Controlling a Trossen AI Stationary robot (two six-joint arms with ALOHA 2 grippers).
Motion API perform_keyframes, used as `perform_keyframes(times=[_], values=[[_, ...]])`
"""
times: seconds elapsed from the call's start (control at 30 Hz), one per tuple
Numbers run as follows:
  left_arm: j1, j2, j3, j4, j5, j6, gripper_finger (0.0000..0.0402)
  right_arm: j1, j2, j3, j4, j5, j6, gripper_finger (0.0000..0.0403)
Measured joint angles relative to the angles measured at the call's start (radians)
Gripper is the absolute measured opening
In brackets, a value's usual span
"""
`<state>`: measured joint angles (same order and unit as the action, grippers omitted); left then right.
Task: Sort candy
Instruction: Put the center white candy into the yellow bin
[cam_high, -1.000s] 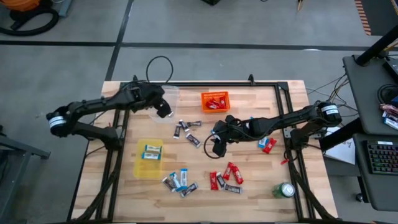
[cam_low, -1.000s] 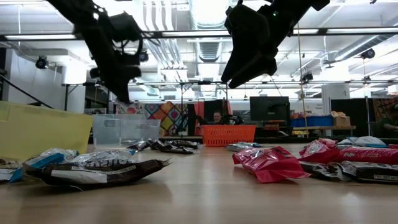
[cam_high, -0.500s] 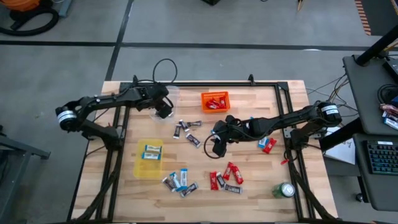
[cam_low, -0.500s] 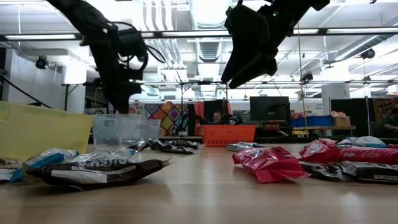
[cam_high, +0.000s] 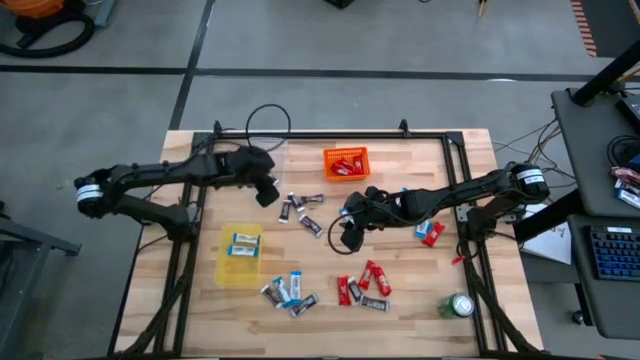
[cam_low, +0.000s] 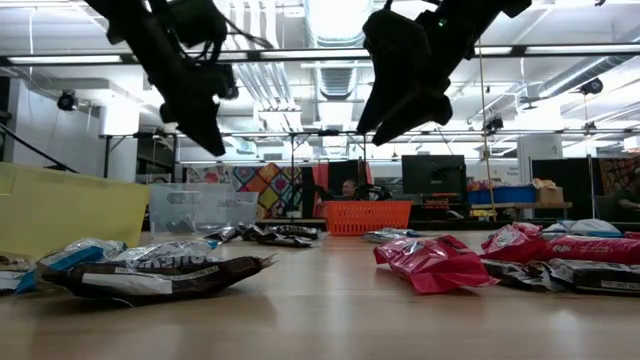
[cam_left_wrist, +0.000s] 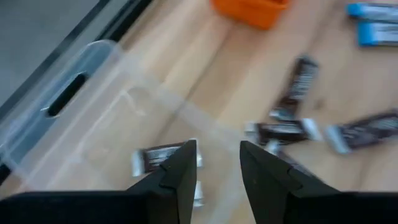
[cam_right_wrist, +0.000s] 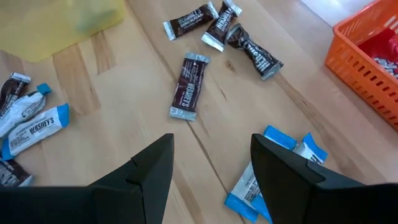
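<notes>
Wooden table (cam_high: 420, 300): scattered candy (cam_high: 311, 226), green can (cam_high: 459, 305); both end effectors (cam_left_wrist: 214, 163) (cam_right_wrist: 210, 155) apart, empty.

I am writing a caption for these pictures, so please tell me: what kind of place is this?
Probably a robotics lab or workshop. A wooden table carries two robot arms over scattered candy, beside a desk with a keyboard. Across the table, a large open room shows ceiling pipes and computer screens.

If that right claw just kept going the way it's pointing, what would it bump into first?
Probably the lone dark brown bar lying between the right gripper's open fingers and the wooden table under it, though depth is hard to judge.
</notes>
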<state>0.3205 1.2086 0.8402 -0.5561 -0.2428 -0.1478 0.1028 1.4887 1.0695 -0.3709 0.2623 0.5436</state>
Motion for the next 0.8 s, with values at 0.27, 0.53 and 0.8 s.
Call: perform_keyframes(times=[0.27,0.53,0.8], values=[[-0.187,-0.005,0.000,0.080,-0.001,-0.029,0.0102,0.000,0.001,0.000,-0.092,0.003,0.163,0.0201],[-0.353,-0.005,0.000,0.205,-0.010,-0.049,0.0102,-0.022,0.068,-0.001,-0.225,0.105,0.308,0.0201],[-0.460,0.014,0.000,0.270,-0.025,-0.089,0.0102,-0.072,0.196,-0.001,-0.215,0.104,0.329,0.0201]])
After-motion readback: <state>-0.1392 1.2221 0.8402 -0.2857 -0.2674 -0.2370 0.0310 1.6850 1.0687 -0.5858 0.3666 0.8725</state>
